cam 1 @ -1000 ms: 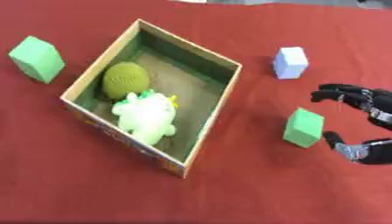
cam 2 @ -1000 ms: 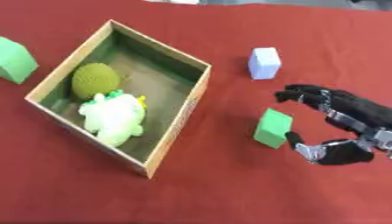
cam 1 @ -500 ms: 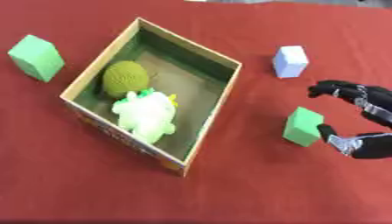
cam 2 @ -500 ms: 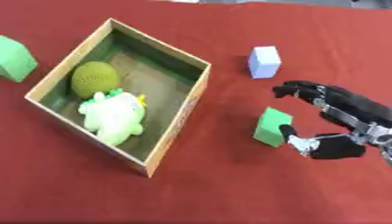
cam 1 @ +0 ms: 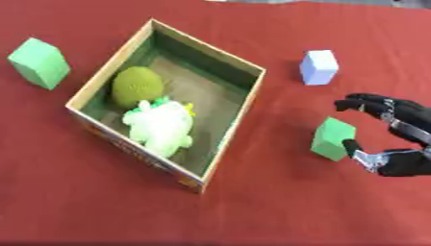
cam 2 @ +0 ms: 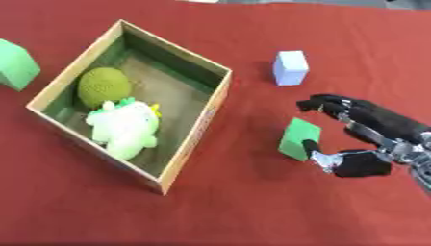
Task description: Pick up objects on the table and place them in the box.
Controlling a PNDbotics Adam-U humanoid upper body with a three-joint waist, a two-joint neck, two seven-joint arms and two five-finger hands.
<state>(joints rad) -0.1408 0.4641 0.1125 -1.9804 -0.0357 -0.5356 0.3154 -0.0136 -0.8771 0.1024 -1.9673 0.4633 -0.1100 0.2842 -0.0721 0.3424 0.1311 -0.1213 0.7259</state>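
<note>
While your right hand (cam 2: 362,139) stands open around the green block (cam 2: 299,139), holding nothing, close thumb and fingers squarely on 2 opposite faces.

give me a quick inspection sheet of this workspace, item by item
surface: red tablecloth, flat.
job's things: open cardboard box holding a green ball and a pale green plush toy; outside it, a green cube at the right hand, a pale blue cube farther back, a second green cube left of the box.
clutter: nothing seen.
hands: right hand open, fingers and thumb either side of the near green cube, contact unclear; left hand not in view.
cables: nothing seen.
surroundings: a strip of grey and something white past the table's far edge.
</note>
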